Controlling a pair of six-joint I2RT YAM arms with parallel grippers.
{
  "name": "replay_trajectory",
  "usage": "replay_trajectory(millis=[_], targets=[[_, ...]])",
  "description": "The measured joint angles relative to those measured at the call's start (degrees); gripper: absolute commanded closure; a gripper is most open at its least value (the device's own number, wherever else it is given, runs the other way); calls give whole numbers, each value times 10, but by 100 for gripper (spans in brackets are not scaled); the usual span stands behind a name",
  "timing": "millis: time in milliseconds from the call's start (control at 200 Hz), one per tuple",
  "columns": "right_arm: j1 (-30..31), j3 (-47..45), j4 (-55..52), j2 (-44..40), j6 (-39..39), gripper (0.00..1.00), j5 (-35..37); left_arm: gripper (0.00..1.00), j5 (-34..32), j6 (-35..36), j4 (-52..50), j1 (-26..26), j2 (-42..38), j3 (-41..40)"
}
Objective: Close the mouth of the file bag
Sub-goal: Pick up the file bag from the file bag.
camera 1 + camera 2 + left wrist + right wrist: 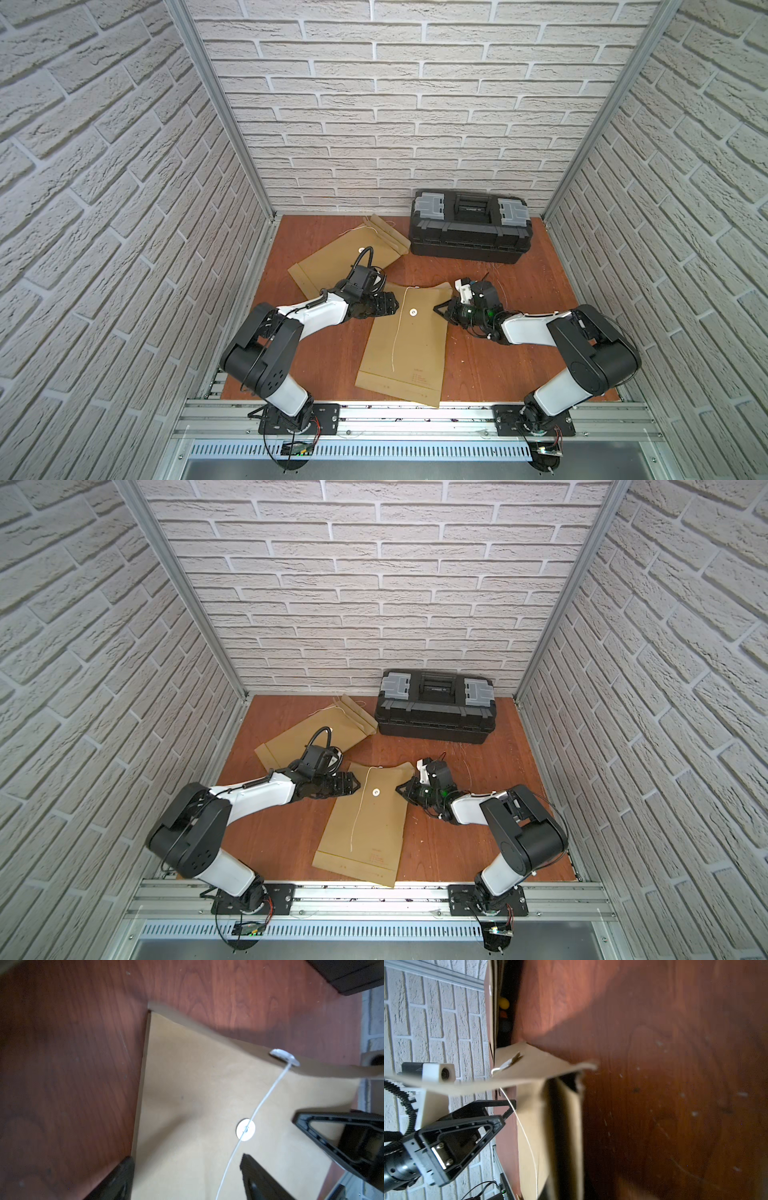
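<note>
File bag lies flat mid-table; flap is only part folded, so the mouth is judged not yet closed.
Thin kraft paper, judged light, floppy, easily creased and slid. Flap's free edge is best taken, with the body pinned. Left gripper is spread wide over the bag's left edge. Right gripper is closed at the right edge; a pinch cannot be confirmed. String lies loose.
</note>
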Motion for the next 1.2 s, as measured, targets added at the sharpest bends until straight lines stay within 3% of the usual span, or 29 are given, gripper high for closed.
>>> replay_trajectory(millis=[250,400,470,520,685,805,960,1200], targets=[[-3,105,-49,-120,-112,97,-23,9,7,68,-39,89,-220,14],[-10,194,-75,-151,-186,97,-67,10,72,67,16,212,-249,18],[-16,212,-85,-162,-207,97,-92,8,92,63,58,238,-243,14],[-21,223,-98,-167,-217,97,-110,2,111,60,97,239,-239,4],[-31,261,-158,-184,-237,97,-157,2,181,31,255,227,-216,-41],[-37,278,-181,-209,-242,97,-188,2,199,52,287,193,-191,-34],[-42,288,-182,-230,-238,97,-224,9,216,113,291,123,-172,-7],[-84,285,-143,-241,-182,97,-267,23,268,112,367,112,-151,-6]])
